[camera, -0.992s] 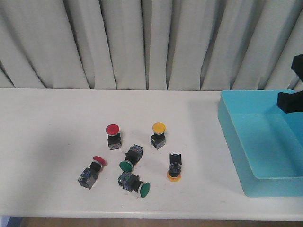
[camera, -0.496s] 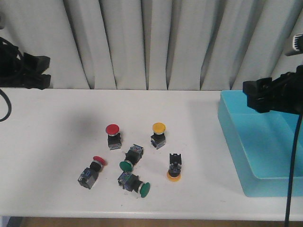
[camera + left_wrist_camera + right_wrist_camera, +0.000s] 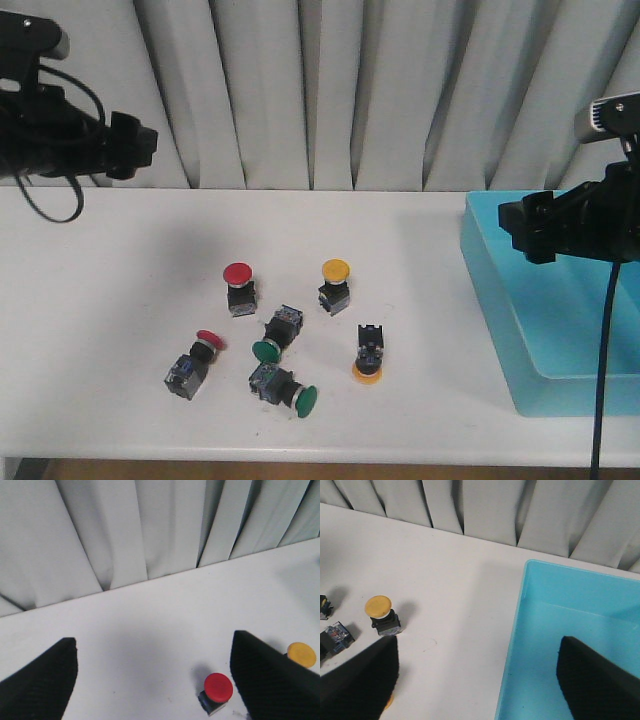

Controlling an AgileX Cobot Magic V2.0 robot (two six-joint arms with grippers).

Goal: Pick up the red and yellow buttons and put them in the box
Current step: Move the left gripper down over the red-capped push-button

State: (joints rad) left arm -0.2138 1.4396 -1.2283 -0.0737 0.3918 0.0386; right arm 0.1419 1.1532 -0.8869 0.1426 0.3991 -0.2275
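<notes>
While both claws hang wide apart, left claw (image 3: 140, 145) and right claw (image 3: 515, 225), red-capped button (image 3: 237, 287) and yellow-capped button (image 3: 334, 284) stand mid white bench (image 3: 100, 300), outside big light-blue plastic box (image 3: 560, 300).

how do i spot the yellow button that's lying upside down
Start at the blue box on the right and look left to the nearest button. That yellow button rests on its cap, black body up, while the other yellow one stands cap up.
</notes>
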